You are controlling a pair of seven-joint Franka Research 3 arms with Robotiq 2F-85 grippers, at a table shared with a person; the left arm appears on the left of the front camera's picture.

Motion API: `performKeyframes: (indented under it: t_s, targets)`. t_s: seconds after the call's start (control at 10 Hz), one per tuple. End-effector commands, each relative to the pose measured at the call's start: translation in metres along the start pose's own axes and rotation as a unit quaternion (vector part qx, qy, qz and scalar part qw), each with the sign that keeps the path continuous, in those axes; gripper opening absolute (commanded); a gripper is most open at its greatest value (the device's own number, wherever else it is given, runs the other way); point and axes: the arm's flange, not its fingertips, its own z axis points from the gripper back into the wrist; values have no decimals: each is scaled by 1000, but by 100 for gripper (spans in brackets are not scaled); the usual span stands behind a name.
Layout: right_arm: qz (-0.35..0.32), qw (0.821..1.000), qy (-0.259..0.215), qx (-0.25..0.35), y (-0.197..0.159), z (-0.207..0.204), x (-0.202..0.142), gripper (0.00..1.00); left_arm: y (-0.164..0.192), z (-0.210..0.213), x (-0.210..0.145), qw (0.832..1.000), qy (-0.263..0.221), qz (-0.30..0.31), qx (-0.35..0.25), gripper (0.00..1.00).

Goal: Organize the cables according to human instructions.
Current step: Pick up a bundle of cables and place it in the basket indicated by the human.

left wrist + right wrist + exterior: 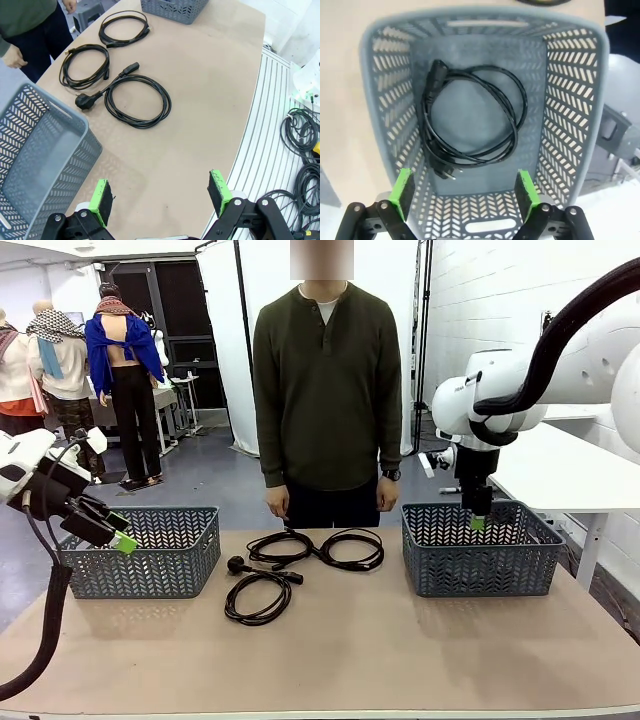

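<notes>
Spread, empty left fingers (101,200) face three cables (167,102) lying close together ahead on the surface (210,100), so one grasp could drag a neighbour.

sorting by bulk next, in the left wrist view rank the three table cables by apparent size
1. cable with the round plug, nearest the camera, so unsure
2-3. middle cable and far cable look alike

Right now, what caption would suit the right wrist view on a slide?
Open right pincer hovers over a grey basket holding one coiled black cable.
</notes>
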Motion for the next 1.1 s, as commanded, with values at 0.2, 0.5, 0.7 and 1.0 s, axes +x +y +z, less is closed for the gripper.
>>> performKeyframes:
  t_s: [0.2,0.5,0.7,1.0]
  targets:
    - [-93,995,-21,2,54,47,42,100,4,0,-1,1000,-9,-8,-7,100]
    - [-120,990,-66,-30,105,53,65,100,4,0,-1,1000,-9,-8,-7,100]
    - [-116,985,-117,-41,136,41,75,100,4,0,-1,1000,-9,-8,-7,100]
    - [-121,974,-179,-61,171,17,93,100,4,0,-1,1000,-9,-8,-7,100]
